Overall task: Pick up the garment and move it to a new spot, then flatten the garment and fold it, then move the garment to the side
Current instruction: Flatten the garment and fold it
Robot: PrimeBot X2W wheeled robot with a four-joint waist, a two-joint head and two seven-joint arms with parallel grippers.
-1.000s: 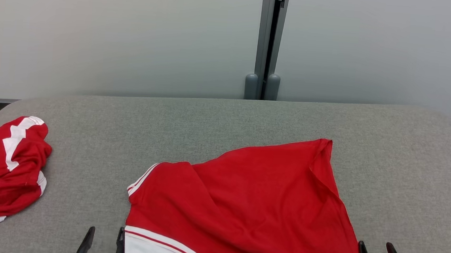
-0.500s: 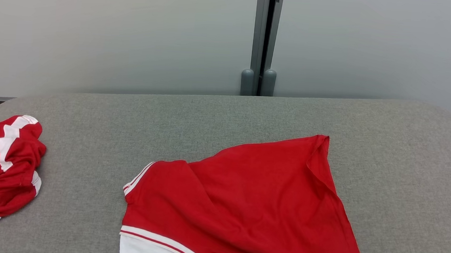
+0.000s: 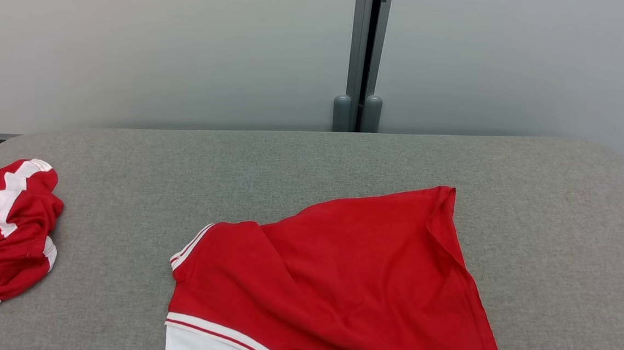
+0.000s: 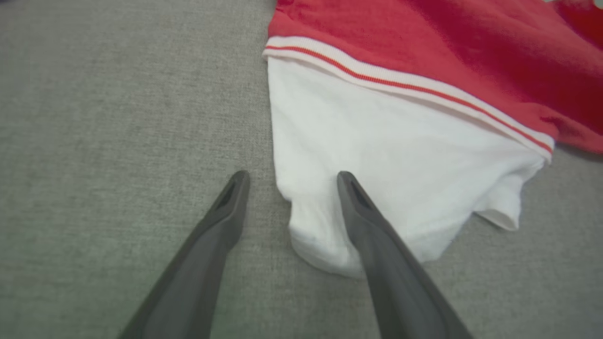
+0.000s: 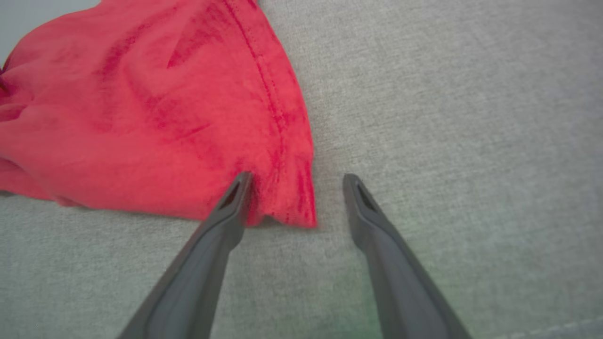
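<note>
The garment is a red shirt with a white sleeve, lying spread but creased on the grey padded table, front and centre. In the left wrist view my left gripper stands open over the white sleeve, one finger on the sleeve's edge and the other over bare table. In the right wrist view my right gripper stands open astride the red hem corner, with the left finger over the cloth and the right finger over the table. Nothing is held.
A second crumpled red and white garment lies at the table's left edge. Behind the table stands a pale wall with a grey post. Bare grey surface stretches along the back and to the right of the shirt.
Both grippers' fingertips stood at the head view's bottom edge a second ago and have slid out below it. The head camera shifted slightly. The garment lies as before.
</note>
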